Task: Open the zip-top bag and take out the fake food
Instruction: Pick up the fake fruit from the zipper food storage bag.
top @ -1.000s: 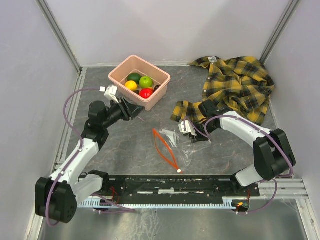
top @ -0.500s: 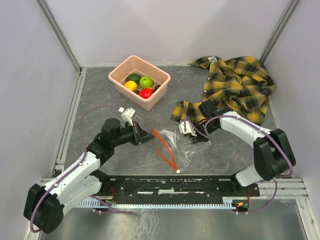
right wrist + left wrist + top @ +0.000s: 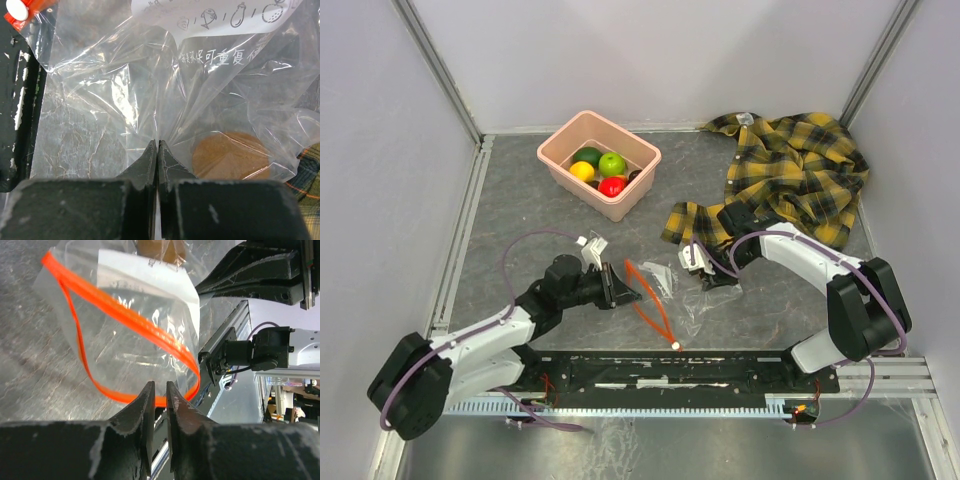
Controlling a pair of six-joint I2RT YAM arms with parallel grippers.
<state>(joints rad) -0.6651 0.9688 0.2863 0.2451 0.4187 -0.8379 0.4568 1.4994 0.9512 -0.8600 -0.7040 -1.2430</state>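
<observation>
The zip-top bag [image 3: 685,300] lies open on the table, its orange-red zip strip [image 3: 648,300] looped towards my left gripper [image 3: 632,293]. In the left wrist view the jaws of that gripper [image 3: 160,385] stand a thin gap apart with nothing between them, their tips right at the strip [image 3: 125,315]. My right gripper [image 3: 705,272] is shut on a fold of the bag [image 3: 125,100]; a brown fake fruit [image 3: 230,155] lies inside, beside its tips [image 3: 158,142]. Light green [image 3: 612,163], dark green [image 3: 588,154], yellow-orange [image 3: 582,171] and red [image 3: 611,186] fruits sit in the pink tub [image 3: 575,188].
The yellow-and-black plaid shirt [image 3: 800,170] lies bunched at the back right, one end touching the right arm. The tub stands at the back left. Grey walls close in three sides. A black rail [image 3: 670,372] runs along the near edge.
My left arm has swung from beside the pink tub down and to the right, up to the bag's zip strip. The right gripper and the bag have stayed in place.
</observation>
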